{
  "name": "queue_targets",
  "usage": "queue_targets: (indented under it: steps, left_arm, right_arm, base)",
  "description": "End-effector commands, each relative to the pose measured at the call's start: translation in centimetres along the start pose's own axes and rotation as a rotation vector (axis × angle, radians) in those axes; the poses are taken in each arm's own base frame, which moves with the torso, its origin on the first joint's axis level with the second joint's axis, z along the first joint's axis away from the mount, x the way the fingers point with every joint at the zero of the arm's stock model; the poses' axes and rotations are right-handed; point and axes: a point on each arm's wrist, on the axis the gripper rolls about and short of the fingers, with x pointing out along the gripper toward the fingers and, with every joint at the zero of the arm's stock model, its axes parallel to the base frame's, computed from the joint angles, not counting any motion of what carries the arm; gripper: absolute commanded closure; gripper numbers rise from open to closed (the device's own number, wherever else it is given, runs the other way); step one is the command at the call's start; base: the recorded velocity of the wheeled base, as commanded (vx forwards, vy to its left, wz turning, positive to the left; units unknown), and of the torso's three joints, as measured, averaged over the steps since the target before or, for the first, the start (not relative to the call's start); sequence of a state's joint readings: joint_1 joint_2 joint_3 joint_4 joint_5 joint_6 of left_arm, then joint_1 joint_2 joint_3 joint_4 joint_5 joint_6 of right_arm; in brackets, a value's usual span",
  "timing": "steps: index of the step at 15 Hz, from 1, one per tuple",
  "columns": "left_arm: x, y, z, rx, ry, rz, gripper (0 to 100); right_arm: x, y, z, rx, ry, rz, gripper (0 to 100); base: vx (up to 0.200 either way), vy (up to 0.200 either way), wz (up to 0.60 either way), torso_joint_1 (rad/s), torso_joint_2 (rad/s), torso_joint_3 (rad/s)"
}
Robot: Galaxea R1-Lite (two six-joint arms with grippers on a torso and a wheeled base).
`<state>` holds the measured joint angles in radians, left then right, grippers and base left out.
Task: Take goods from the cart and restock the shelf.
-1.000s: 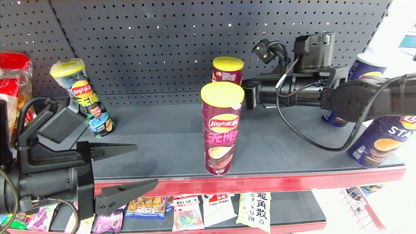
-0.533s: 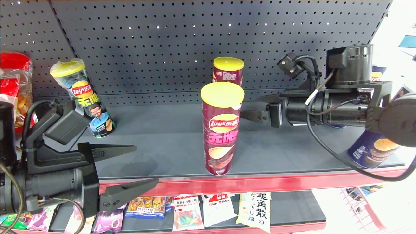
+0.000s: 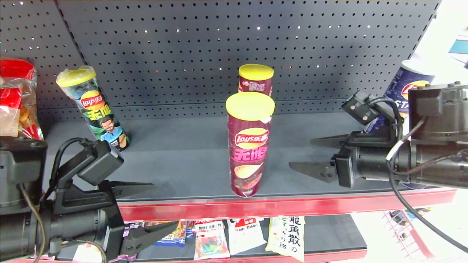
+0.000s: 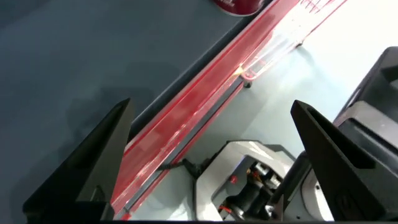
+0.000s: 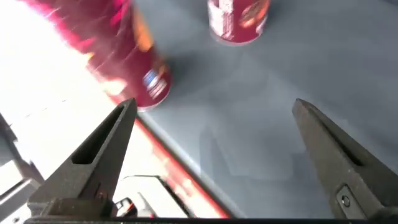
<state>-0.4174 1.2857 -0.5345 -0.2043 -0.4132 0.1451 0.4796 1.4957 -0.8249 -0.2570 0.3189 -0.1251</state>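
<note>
Two maroon chip cans with yellow lids stand upright on the grey shelf (image 3: 175, 160): one at the front edge (image 3: 249, 144), one (image 3: 256, 78) behind it by the pegboard. My right gripper (image 3: 300, 153) hovers over the shelf to the right of the front can, open and holding nothing. In the right wrist view both the front can (image 5: 134, 56) and the rear can (image 5: 238, 22) lie beyond that gripper (image 5: 214, 102). My left gripper (image 3: 165, 204) is open and holding nothing at the shelf's red front lip (image 3: 292, 204), left of the front can. The left wrist view has that gripper (image 4: 211, 104) straddling the red lip (image 4: 205, 106).
A green-labelled can (image 3: 93, 109) leans at the shelf's left, with red snack bags (image 3: 14, 91) beyond it. A blue can (image 3: 409, 87) stands at the right behind my right arm. Snack packets (image 3: 219, 237) fill the lower shelf. Open shelf surface lies on both sides of the front can.
My right gripper has drawn back from beside the rear maroon can, moving right, down and toward the shelf front. My left gripper has dropped lower, to the red lip.
</note>
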Motion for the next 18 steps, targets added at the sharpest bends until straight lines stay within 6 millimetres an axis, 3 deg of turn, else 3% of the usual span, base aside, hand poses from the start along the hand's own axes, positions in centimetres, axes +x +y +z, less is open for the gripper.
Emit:
queue_targets:
  steps: [1, 3, 4, 8, 13, 18]
  left_arm:
    - [2.2, 0.7, -0.5, 0.006, 0.08, -0.006, 0]
    - [2.6, 0.9, -0.5, 0.007, 0.094, 0.007, 0]
    - [3.3, 1.3, -0.1, 0.009, 0.107, 0.048, 0]
    - [6.1, 1.4, 2.8, 0.06, 0.054, 0.063, 0]
    - [8.4, 1.6, 4.1, 0.078, 0.057, 0.079, 0]
    - [9.2, 1.7, 4.4, 0.084, 0.061, 0.089, 0]
  right_arm:
    - [-4.9, 2.5, -0.2, -0.041, -0.091, 0.026, 0]
    - [-7.3, 3.2, -0.6, -0.054, -0.139, 0.023, 0]
    - [-9.5, 3.9, -0.5, -0.074, -0.208, 0.015, 0]
    - [-14.7, 5.1, 0.0, -0.041, -0.374, -0.07, 0]
    - [-17.1, 3.8, 1.8, 0.026, -0.478, -0.278, 0]
    - [-17.7, 3.2, 1.8, 0.058, -0.489, -0.353, 0]
  base:
    - [0.0, 0.0, 0.0, 0.0, 0.0, 0.0]
    - [0.0, 0.0, 0.0, 0.0, 0.0, 0.0]
    - [0.0, 0.0, 0.0, 0.0, 0.0, 0.0]
    - [0.0, 0.0, 0.0, 0.0, 0.0, 0.0]
    - [0.0, 0.0, 0.0, 0.0, 0.0, 0.0]
    - [0.0, 0.0, 0.0, 0.0, 0.0, 0.0]
